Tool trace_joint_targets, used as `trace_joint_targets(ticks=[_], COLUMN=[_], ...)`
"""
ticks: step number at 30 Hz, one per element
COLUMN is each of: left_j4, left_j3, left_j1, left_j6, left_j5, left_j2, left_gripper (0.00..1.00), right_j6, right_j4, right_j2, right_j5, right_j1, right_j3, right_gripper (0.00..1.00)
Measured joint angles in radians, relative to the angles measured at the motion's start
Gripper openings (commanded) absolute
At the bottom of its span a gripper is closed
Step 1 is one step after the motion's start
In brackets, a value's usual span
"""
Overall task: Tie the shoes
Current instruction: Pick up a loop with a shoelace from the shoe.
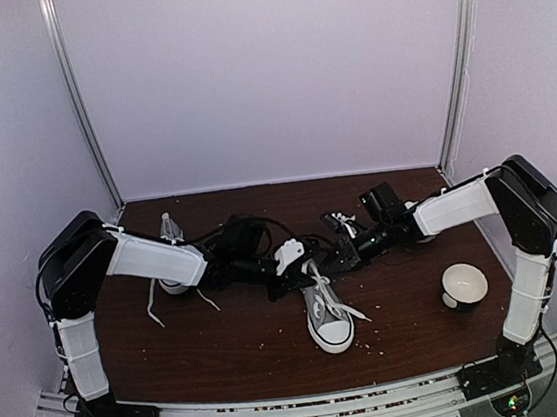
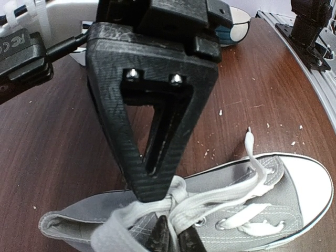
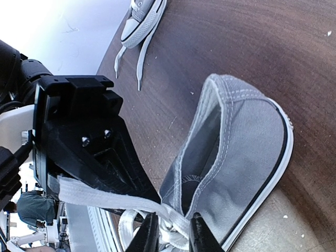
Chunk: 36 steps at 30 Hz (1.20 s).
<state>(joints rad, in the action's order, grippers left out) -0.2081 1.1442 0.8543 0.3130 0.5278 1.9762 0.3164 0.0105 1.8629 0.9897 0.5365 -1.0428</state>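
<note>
One grey shoe (image 1: pixel 332 321) with a white toe cap stands mid-table, toe toward the near edge. It also shows in the left wrist view (image 2: pixel 273 205) and the right wrist view (image 3: pixel 241 152). Both grippers meet over its top eyelets. My left gripper (image 1: pixel 301 274) (image 2: pixel 173 239) is shut on a white lace (image 2: pixel 220 202) strand beside the knot. My right gripper (image 1: pixel 325 267) (image 3: pixel 173 236) straddles the knot with its fingers against the lace (image 3: pixel 105 199), which runs taut to the left. The second shoe (image 1: pixel 169 233) (image 3: pixel 142 18) lies at the back left, partly hidden by my left arm, its laces loose.
A white bowl (image 1: pixel 463 285) (image 2: pixel 233 23) with a dark outside sits at the right near my right arm. Small white crumbs are scattered over the brown table (image 1: pixel 224 346). White walls enclose the back and both sides.
</note>
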Motion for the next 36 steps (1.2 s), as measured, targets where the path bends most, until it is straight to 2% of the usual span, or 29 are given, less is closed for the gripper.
trace_joint_targets(ticks=[10, 14, 22, 36], left_j4=[0.000, 0.000, 0.001, 0.028], left_j3=[0.001, 0.001, 0.002, 0.018], left_j1=[0.000, 0.000, 0.000, 0.000], left_j6=[0.000, 0.000, 0.000, -0.010], left_j5=[0.000, 0.000, 0.000, -0.015], left_j2=[0.000, 0.000, 0.000, 0.000], left_gripper=[0.08, 0.08, 0.09, 0.12], right_j6=[-0.025, -0.029, -0.032, -0.025], right_j4=[0.016, 0.016, 0.018, 0.020], right_j2=[0.011, 0.031, 0.047, -0.023], right_j5=[0.013, 0.031, 0.050, 0.048], right_j1=[-0.022, -0.023, -0.023, -0.023], right_j3=[0.010, 0.010, 0.019, 0.040], right_gripper=[0.23, 0.20, 0.00, 0.00])
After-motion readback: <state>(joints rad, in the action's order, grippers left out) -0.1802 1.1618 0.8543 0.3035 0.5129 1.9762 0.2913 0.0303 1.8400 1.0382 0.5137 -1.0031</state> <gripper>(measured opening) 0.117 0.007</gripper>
